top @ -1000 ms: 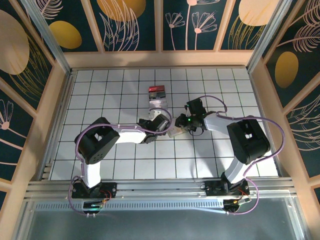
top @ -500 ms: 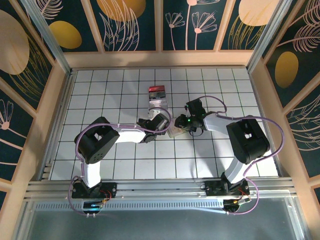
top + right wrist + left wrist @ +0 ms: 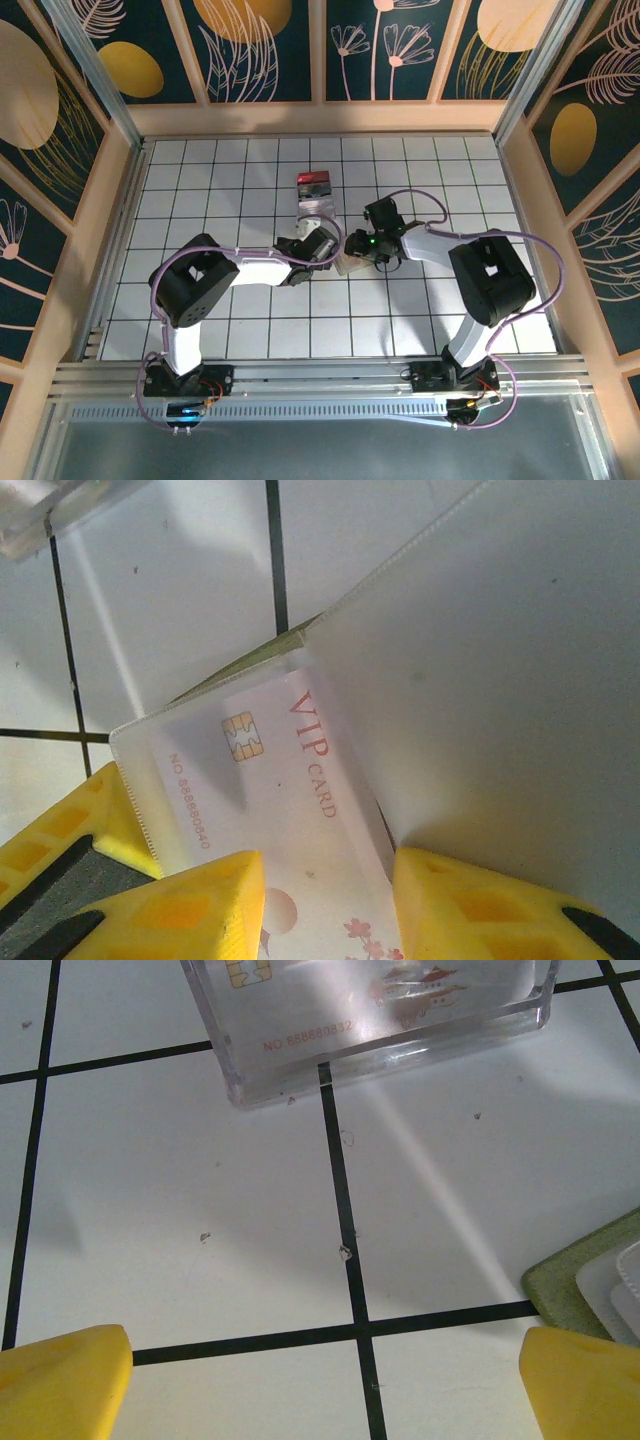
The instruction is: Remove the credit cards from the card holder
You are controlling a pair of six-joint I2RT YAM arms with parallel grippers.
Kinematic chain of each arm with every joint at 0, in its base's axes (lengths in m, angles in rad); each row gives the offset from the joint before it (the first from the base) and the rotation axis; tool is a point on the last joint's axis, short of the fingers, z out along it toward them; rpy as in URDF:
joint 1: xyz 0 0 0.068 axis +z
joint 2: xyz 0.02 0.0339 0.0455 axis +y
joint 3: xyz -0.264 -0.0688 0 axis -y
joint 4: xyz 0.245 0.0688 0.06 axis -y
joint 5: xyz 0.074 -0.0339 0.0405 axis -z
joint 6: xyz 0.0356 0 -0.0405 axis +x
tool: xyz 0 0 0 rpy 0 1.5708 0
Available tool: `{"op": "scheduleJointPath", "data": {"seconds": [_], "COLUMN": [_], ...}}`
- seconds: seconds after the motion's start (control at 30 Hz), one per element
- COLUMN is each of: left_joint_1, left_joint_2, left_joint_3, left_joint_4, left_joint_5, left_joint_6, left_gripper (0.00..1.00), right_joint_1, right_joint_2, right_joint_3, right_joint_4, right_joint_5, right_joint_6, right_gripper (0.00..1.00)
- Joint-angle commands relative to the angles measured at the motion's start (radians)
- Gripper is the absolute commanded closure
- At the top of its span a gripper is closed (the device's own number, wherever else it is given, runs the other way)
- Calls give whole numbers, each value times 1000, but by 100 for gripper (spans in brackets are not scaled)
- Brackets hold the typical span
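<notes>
Stretching beneath both arms, the white tiled table (image 3: 200,330) is carrying everything, and the two grippers are meeting near its middle, almost tip to tip. The card holder (image 3: 550,1280) is lying open on the tiles between them: its green corner is showing just ahead of the left jaws' right-hand finger, while its pale flap is rising beyond the right jaws. A clear box (image 3: 380,1020) with a pale card inside is sitting straight ahead of the left jaws, well apart from the fingertips. The left gripper (image 3: 325,1385) is standing fully released, grasping nothing, bare tile lying between its yellow tips. The right gripper (image 3: 325,910) is standing partly parted, pinching nothing. A pale credit card (image 3: 290,780) marked VIP, tucked in the holder's clear sleeve, is showing in the gap between its yellow fingers (image 3: 180,900).
</notes>
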Motion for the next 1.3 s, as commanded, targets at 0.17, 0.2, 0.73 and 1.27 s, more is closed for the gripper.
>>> {"op": "scheduleJointPath", "data": {"seconds": [0.17,0.2,0.73,1.27], "left_joint_1": [20,23,41,37], "left_joint_2": [-48,-55,-140,-87], "left_joint_3": [-33,-38,-88,-79], "left_joint_4": [-62,-69,-68,-33], "left_joint_5": [-59,-68,-16,72], "left_joint_6": [-60,-67,-28,9], "left_gripper": [1,1,1,1], "right_joint_1": [56,64,69,61], "right_joint_2": [33,32,-9,72], "right_joint_3": [-32,-30,43,83], "right_joint_4": [100,107,14,-6], "right_joint_5": [-200,-204,-53,-26], "right_joint_6": [86,94,53,19], "right_gripper": [63,63,69,70]}}
